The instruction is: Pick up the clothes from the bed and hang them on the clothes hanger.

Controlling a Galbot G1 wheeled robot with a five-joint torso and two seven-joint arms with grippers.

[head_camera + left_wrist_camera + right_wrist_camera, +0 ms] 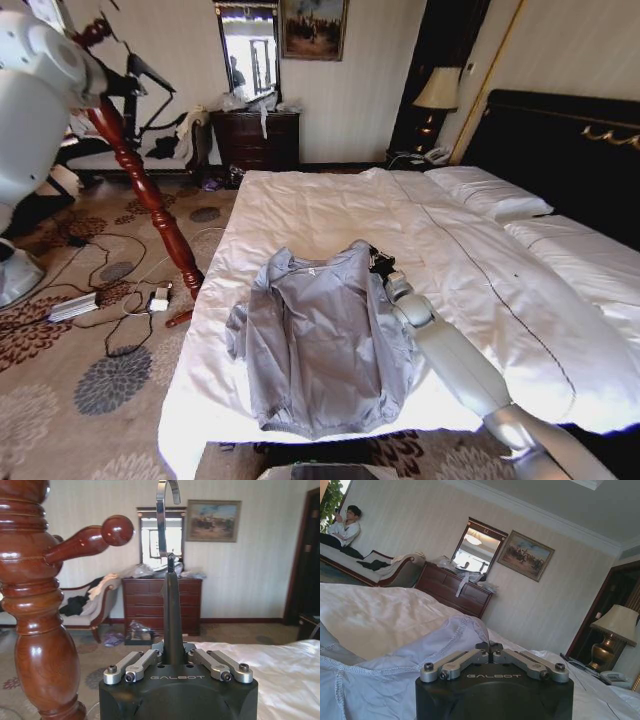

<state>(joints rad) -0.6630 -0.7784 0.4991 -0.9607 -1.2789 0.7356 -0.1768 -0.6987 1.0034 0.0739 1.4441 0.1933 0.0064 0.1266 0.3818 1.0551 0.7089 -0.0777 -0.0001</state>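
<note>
Now right fingers [489, 647] pinching clothes [320, 340] collar

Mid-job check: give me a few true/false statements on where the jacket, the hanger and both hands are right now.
1. The jacket lies spread flat on the bed. True.
2. The left hand holds the black hanger upright by the wooden coat stand. True.
3. The jacket already hangs on the hanger. False: the hanger is bare, its silver hook free above the hand.
4. The right hand rests at the jacket's collar and shoulder. True.
5. The right hand has lifted the jacket clear of the bed. False: the jacket lies on the sheet.
6. The coat stand is on the far side of the bed. False: it stands on the carpet by the bed's left edge.
</note>
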